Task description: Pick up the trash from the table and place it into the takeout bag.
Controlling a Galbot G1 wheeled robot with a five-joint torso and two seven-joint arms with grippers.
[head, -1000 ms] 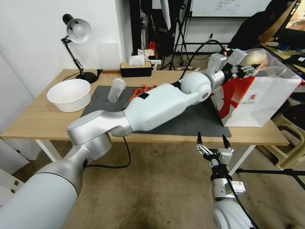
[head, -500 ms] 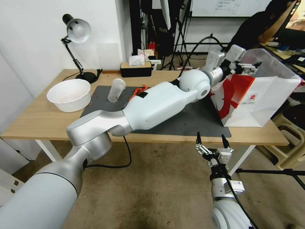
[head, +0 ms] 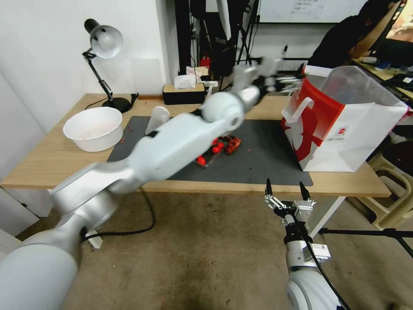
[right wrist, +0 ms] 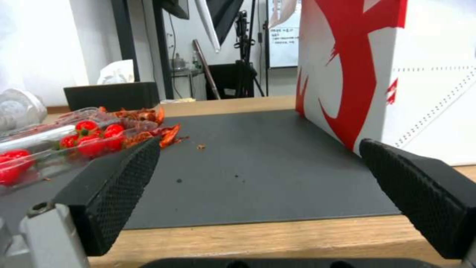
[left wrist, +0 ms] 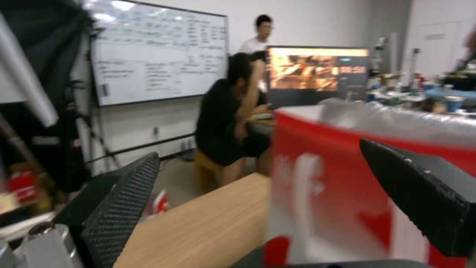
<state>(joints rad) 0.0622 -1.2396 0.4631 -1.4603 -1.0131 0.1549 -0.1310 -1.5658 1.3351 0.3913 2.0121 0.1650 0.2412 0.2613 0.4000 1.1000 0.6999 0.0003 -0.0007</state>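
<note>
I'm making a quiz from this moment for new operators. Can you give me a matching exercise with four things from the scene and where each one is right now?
Things:
1. takeout bag
2. white bowl
3. left gripper
4. right gripper

Places:
A. open, at the table's near edge
B. left end of the table
C. right end of the dark mat
D. open, raised beside the bag's rim

Pairs: 1-C, 2-B, 3-D, 4-A

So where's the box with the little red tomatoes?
In the head view, the clear box of tomatoes lies on the dark mat, near its middle, beside red food scraps and left of the takeout bag.
</note>
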